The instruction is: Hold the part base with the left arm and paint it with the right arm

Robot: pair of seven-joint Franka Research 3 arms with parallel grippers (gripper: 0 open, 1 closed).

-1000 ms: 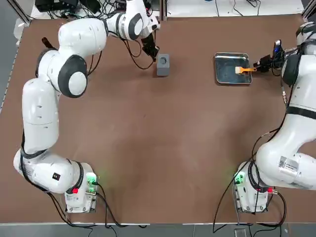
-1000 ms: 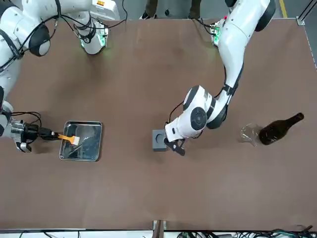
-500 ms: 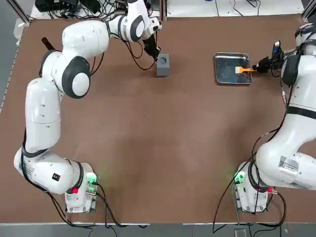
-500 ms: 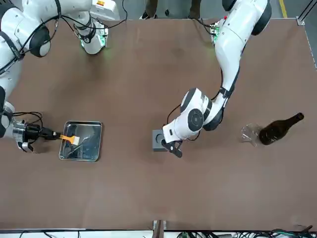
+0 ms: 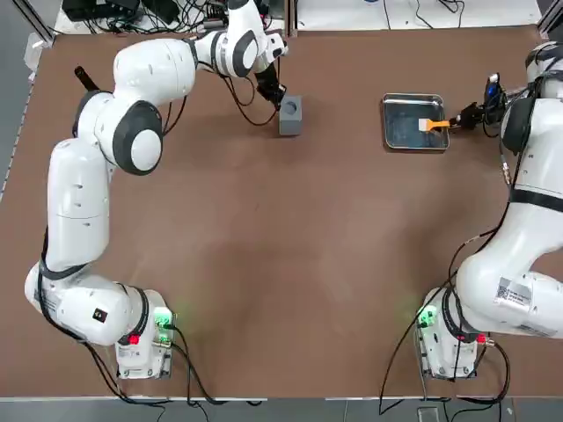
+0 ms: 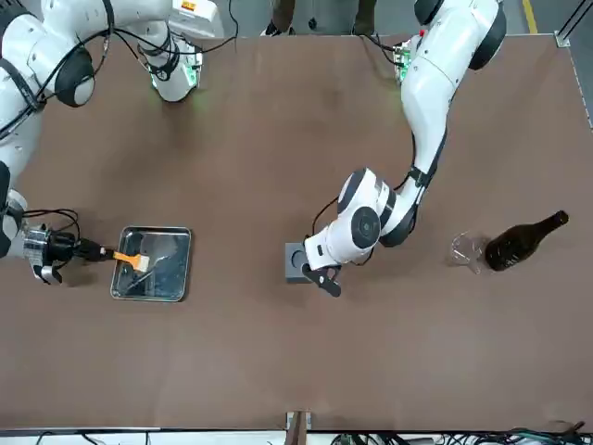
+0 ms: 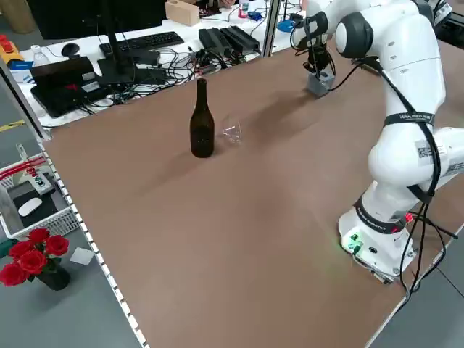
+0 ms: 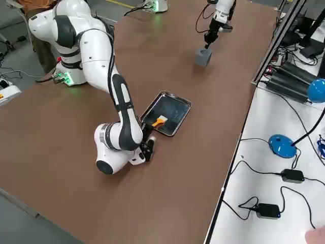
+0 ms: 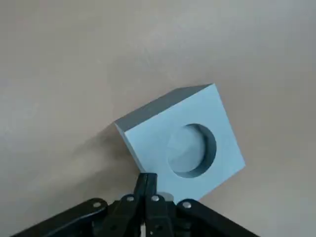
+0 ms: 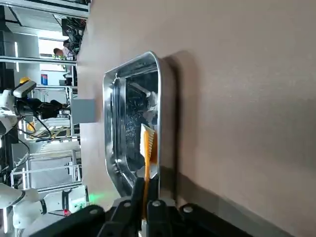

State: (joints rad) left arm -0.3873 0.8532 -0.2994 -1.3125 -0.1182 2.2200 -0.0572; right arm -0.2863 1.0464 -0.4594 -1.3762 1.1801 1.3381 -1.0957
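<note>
1. Top view: the brown surface (image 5: 264, 264) carries the part base (image 5: 290, 116) beside the left tool (image 5: 279, 104), and a metal tray (image 5: 413, 141) near the right tool (image 5: 455, 121). Tangled cables (image 5: 176, 16) lie beyond its far edge.
2. Front view: a brown bottle (image 6: 525, 241) stands upright, next to a clear object (image 6: 470, 250). A person's legs (image 6: 363, 15) show past the robot's side.
3. Left side view: a white surface (image 7: 156, 43) holds a monitor (image 7: 94, 16) and keyboard (image 7: 141, 45); on the grey floor (image 7: 65, 319) are red roses (image 7: 35, 255) in a dark pot (image 7: 54, 277) and a white basket (image 7: 61, 220).
4. Right side view: another white surface (image 8: 254, 178) bears blue round objects (image 8: 282, 146), black boxes (image 8: 292, 176) and cables.
5. Left wrist view: the left tool is narrow, fingertips together, at the part base's recessed face, with nothing gripped.
6. Right wrist view: the right tool holds an orange-handled brush (image 10: 147, 148), bristles over the tray. Metal framing (image 10: 39, 59) stands beyond.
</note>
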